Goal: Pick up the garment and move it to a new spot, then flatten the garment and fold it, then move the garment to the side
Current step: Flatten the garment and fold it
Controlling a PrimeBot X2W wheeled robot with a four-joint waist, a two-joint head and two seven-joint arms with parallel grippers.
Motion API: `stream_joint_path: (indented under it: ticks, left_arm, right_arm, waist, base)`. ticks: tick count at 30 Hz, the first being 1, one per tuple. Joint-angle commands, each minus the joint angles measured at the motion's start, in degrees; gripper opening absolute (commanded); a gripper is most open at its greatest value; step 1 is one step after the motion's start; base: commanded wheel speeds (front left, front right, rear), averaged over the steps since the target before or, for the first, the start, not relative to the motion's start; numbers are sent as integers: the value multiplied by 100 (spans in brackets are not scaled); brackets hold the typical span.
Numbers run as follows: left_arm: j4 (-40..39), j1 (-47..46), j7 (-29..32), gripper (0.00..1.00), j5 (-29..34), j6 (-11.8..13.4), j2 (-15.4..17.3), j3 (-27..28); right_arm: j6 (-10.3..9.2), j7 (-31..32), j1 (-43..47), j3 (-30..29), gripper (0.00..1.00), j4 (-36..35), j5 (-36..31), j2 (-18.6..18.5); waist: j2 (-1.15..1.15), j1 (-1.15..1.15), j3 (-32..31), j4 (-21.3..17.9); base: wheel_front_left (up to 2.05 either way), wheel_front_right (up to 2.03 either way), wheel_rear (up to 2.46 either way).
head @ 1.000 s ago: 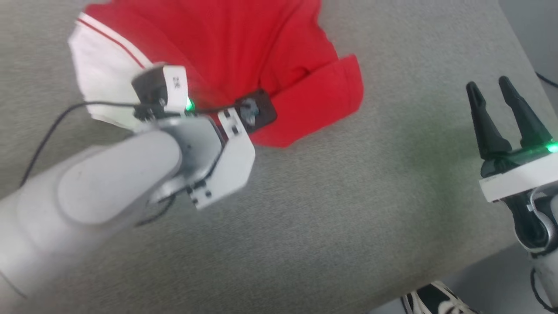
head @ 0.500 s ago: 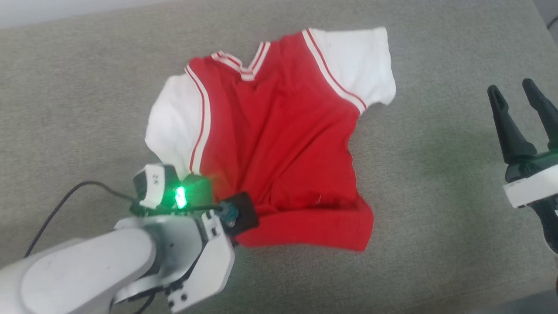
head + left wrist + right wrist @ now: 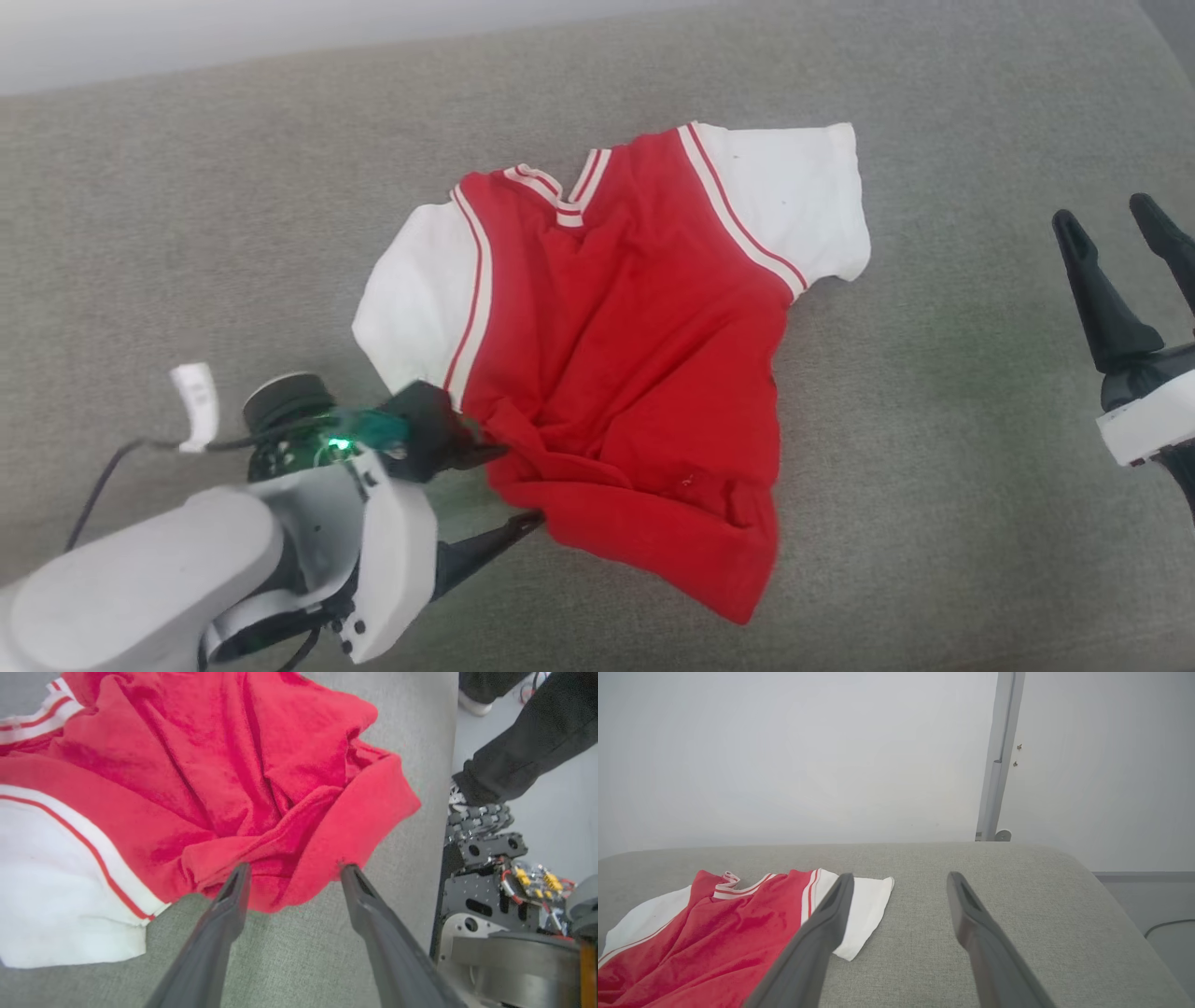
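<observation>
Left gripper point(image 3: 512, 487): fingers spread. The tips sit at the bunched lower hem of the garment point(image 3: 625, 355), at its 7 o'clock corner, with red cloth just between them and not pinched.

Garment: lies mid-view on the grey fabric surface point(image 3: 934, 420), plain red face up. Collar is toward 12 o'clock, white sleeves at 9 and 2, and the hem is rumpled.

Right gripper point(image 3: 1104, 213): fingers spread, nothing held, well apart from the garment at its 3 o'clock.

Left wrist view: a person's dark trouser leg point(image 3: 528, 742) at 2 o'clock.
</observation>
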Motion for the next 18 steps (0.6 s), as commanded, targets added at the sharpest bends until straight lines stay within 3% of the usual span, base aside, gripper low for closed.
stream_joint_path:
  ticks: [1, 5, 10, 14, 18]
  left_arm:
    - [83, 221, -296, 100, -140, 27, 17, 90]
    - [171, 530, -865, 100, -246, 200, -3, 238]
    - [426, 1132, -2066, 100, -470, 825, -226, 630]
    - [753, 1583, -2806, 100, -550, 1253, -630, 958]
    - [1015, 2027, -2956, 100, -325, 1499, -1252, 1707]
  right_arm:
    - [-7, 104, 17, 43, 100, -51, -47, -30]
    - [-8, 322, -76, 128, 100, -27, -62, -178]
    - [-8, 741, -321, 429, 100, 122, -26, -634]
    - [-8, 1092, -585, 793, 100, 353, 109, -1146]
    - [-9, 1500, -931, 1276, 100, 559, 392, -1695]
  waist:
    - [0, 0, -55, 80]
    - [0, 0, -95, 232]
    - [0, 0, -66, 613]
    - [0, 0, 63, 1025]
    - [0, 0, 217, 1454]
  base:
    - [0, 0, 0]
    - [0, 0, 0]
    - [0, 0, 0]
    - [0, 0, 0]
    - [0, 0, 0]
